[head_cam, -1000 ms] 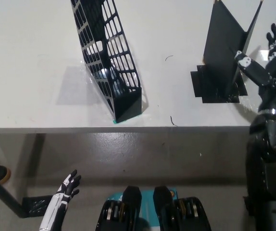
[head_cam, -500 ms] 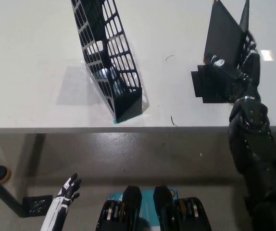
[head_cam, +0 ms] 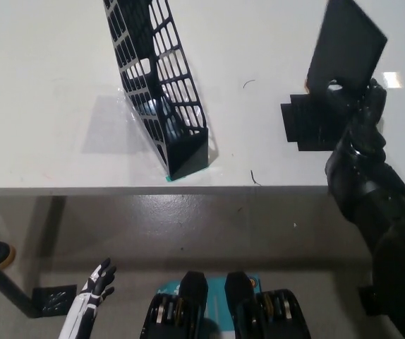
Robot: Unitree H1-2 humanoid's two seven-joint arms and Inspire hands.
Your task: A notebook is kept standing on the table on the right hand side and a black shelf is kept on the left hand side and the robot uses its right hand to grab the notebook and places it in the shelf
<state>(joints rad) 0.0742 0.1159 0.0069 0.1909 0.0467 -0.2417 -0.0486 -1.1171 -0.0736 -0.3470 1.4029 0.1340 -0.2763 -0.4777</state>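
Observation:
The black notebook (head_cam: 346, 44) stands closed at the table's right, tilted a little. My black right hand (head_cam: 356, 106) is shut on its lower edge, fingers wrapped around both covers. The black mesh shelf (head_cam: 157, 78) stands on the table's left half, slanting toward the front edge, its slot facing up. A wide stretch of bare white table (head_cam: 259, 42) separates notebook and shelf. My white left hand (head_cam: 97, 280) hangs below the table at the lower left, fingers apart and holding nothing.
Black tape patches (head_cam: 307, 127) mark the table under the notebook. The table's front edge (head_cam: 188, 189) runs across the middle of the view, with grey floor below. A dark table leg and foot (head_cam: 19, 300) sit at the lower left.
My right hand moved in from the right and closed on the notebook. The notebook's covers, spread open a second ago, are now pressed together and lifted slightly.

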